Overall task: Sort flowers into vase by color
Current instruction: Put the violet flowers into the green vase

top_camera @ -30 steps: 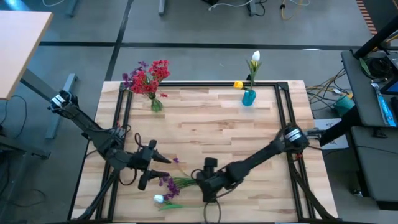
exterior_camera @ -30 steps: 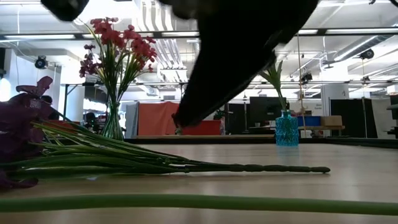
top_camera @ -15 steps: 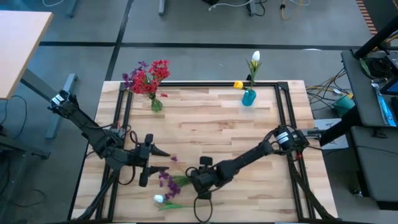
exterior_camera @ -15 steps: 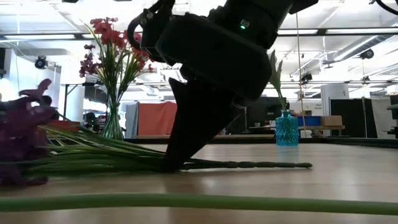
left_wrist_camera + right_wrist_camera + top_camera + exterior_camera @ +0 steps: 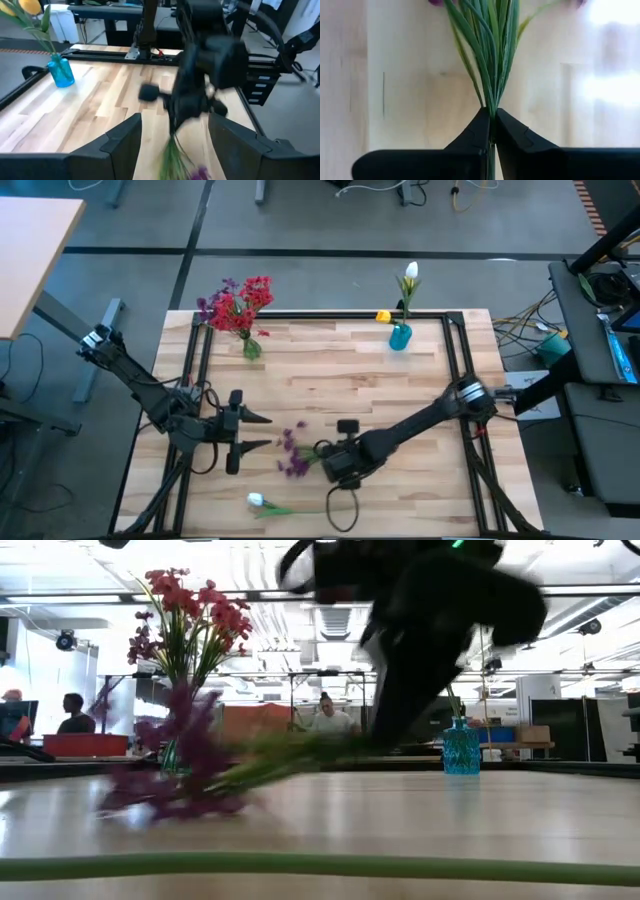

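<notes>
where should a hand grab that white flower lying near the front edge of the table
Grip the white flower on its thin green stem, toward the middle, coming straight down from above. It lies flat with the bloom at one end, so the bare stem is the narrow part the fingers can close across without crushing the head.

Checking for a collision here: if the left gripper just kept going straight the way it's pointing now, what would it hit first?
Probably the right arm. The left gripper points across the table at it, fingers open. Height is unclear.

no readable text, labels or signs anywhere
</notes>
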`<state>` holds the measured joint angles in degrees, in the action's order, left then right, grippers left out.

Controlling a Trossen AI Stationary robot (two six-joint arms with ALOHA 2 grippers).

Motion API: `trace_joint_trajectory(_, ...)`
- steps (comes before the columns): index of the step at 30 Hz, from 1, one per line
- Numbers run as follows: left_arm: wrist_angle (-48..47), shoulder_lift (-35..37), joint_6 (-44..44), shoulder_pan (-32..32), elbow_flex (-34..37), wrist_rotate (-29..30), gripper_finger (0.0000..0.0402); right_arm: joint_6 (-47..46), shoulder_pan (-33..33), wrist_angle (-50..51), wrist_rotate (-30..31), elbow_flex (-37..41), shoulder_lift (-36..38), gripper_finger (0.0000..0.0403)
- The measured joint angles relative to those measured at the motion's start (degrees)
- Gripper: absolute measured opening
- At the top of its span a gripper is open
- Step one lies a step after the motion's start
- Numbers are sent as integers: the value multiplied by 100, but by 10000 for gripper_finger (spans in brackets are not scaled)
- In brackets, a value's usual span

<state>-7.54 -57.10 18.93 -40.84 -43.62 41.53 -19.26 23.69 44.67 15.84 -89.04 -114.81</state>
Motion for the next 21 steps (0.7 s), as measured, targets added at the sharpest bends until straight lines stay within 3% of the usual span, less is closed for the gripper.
trace_joint_trajectory(3,-19,92,-17,-4,51,-2,214,-62,32,-473,94,742,842,13)
trace_joint_trajectory(8,50,196,-372,2,403,23,214,33,11,-2502,625,2563,2433,13)
trace_joint_trajectory(11,722,216,-761,8,844,382,214,452,-61,-4368,1217,3766,3155,13)
trace_joint_trajectory(15,2458,191,-1724,321,1501,666,214,1593,-438,-8052,975,5119,3593,13)
trace_joint_trajectory(17,3167,203,-2128,686,1744,277,213,2001,-757,-9526,421,5531,3598,13)
trace_joint_trajectory(21,3979,159,-2430,1916,1974,-1532,205,2322,-1450,-11127,-709,5805,3323,12)
